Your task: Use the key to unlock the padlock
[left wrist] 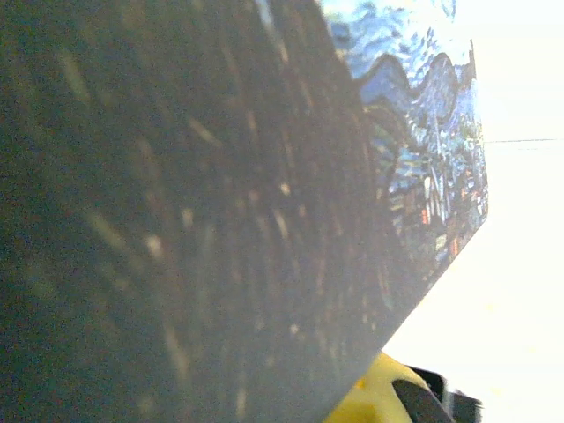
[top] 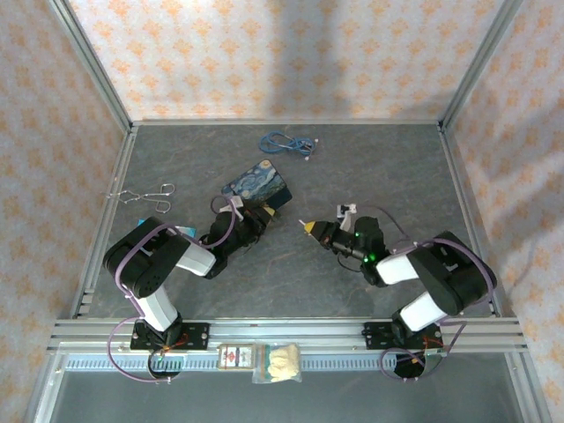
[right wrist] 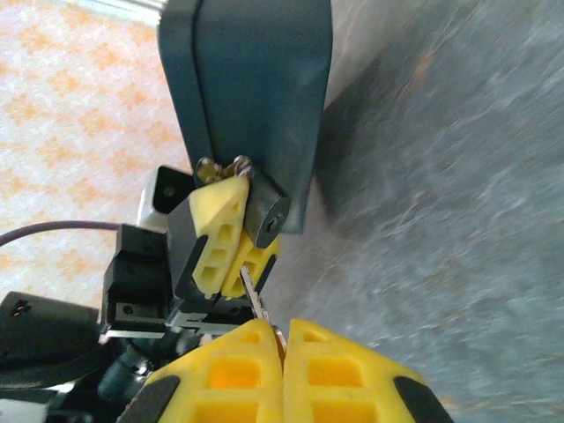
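Hanging from the clasp [right wrist: 220, 166] on the edge of the tin box [right wrist: 247, 88], the padlock [right wrist: 264, 216] turns its keyhole toward the right wrist camera. The left gripper [right wrist: 231, 251] is clamped on its body, probably to brace it against the push of insertion. The key [right wrist: 254, 295] lies just beside the lock, blade aimed up at the keyhole and apparently not yet in, pinched between the closed fingers of the right gripper [right wrist: 284, 352] so the tip leads. The tin sits mid-table [top: 397, 167], between the arms, within reach of both.

The arms [top: 163, 264] are black and white, with purple cables [top: 121, 257] and yellow pincer pads [right wrist: 220, 374].
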